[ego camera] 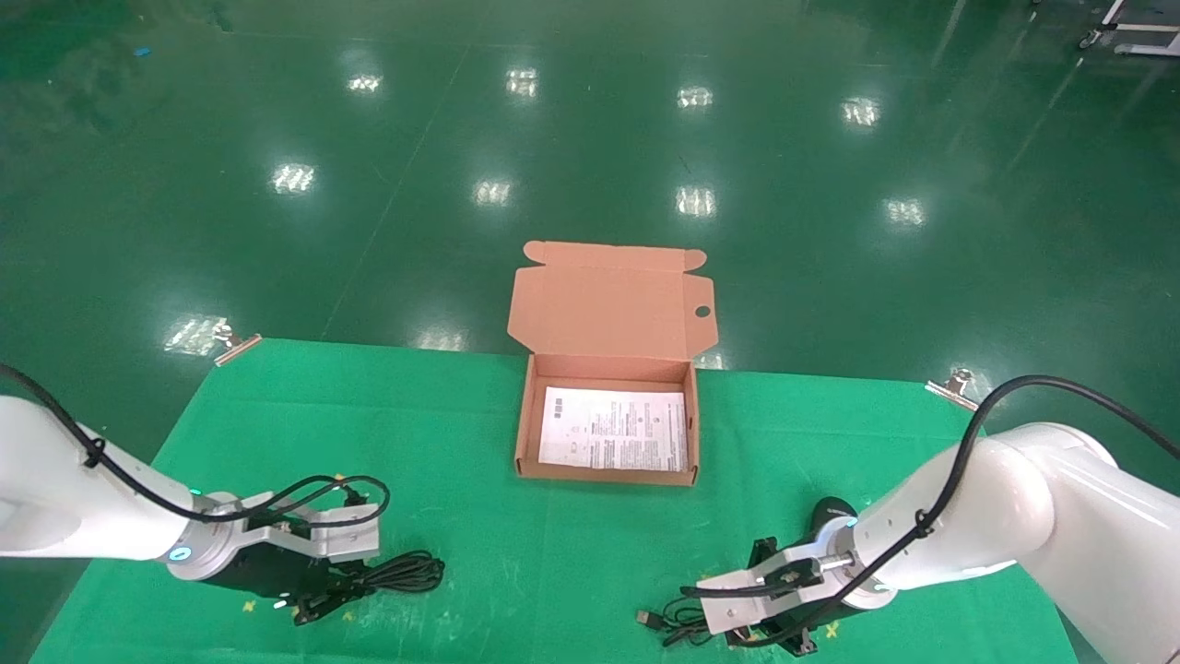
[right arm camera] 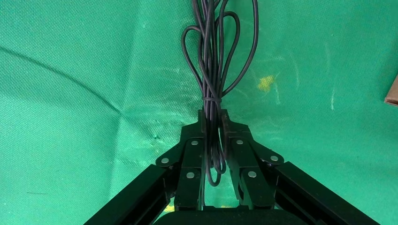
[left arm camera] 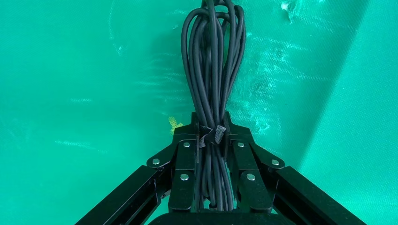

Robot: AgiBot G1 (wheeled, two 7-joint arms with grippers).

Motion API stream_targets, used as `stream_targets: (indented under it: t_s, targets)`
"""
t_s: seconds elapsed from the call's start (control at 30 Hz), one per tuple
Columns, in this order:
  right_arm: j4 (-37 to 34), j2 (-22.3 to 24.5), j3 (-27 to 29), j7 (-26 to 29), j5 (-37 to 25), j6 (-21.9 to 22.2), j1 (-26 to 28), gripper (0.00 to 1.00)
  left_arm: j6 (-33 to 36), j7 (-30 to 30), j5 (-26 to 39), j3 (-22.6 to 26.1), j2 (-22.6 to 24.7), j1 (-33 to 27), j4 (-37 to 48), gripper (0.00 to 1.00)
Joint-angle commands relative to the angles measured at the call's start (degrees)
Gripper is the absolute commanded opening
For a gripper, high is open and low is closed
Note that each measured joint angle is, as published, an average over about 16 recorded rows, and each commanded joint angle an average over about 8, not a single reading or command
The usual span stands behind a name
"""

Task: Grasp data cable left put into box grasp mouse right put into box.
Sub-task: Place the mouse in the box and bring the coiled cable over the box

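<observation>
On the green counter (ego camera: pixel 461 433), seen from the head, the box (ego camera: pixel 608 429) sits open in the middle at the far side, with a white paper (ego camera: pixel 613 429) flat inside. Its lid (ego camera: pixel 608 300) stands up at the back. The cable (ego camera: pixel 396 574) lies near the front on the left, and the left pincer (ego camera: pixel 318 599) is low over its near end. On the right, the mouse (ego camera: pixel 830 512) peeks out from behind the right arm, and its cord (ego camera: pixel 678 620) trails off to the left with the plug at the end. The right pincer (ego camera: pixel 774 636) is down by that cord.

From the left wrist, the left pincer (left arm camera: pixel 213 140) is pinching the cable (left arm camera: pixel 213 61) at its little tie, fingers (left arm camera: pixel 185 159) pressed on both sides. The bundle is long and thin and points straight out from the pincer. To do this well, I think it should lift straight up so the loops hang free, then go over the box.

From the right wrist, the right pincer (right arm camera: pixel 213 126) is squeezed on the cord (right arm camera: pixel 218 51), not on the mouse body. The cord loops point straight away too. Lifting by the cord may let the mouse swing, so slow is best.
</observation>
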Motion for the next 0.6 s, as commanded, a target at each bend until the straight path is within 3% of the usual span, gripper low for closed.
stream_targets:
  t_s: [0.03,0.17,0.4,0.6]
  targets:
    - [-0.47,-0.34,-0.12,-0.26,-0.08,0.02,-0.05,0.00,0.11,-0.13,0.11,0.09,0.18,-0.07,0.10,0.00]
    - [4.31,4.17,1.59,2.86,0.91,-0.75,1.61,0.00,-0.71,1.46,-0.72,-0.59,-1.65,0.26,-1.10,0.00]
    - [20.72,16.62,6.94,14.60,-0.73,0.46,6.90,0.00,-4.48,3.46,-2.52,-2.63,-5.66,-1.51,-7.25,0.00]
    - [26.98,18.29,11.15,20.47,-3.92,6.11,11.57,0.00,-8.74,1.90,-5.19,-5.29,-6.93,-2.39,-15.89,0.00]
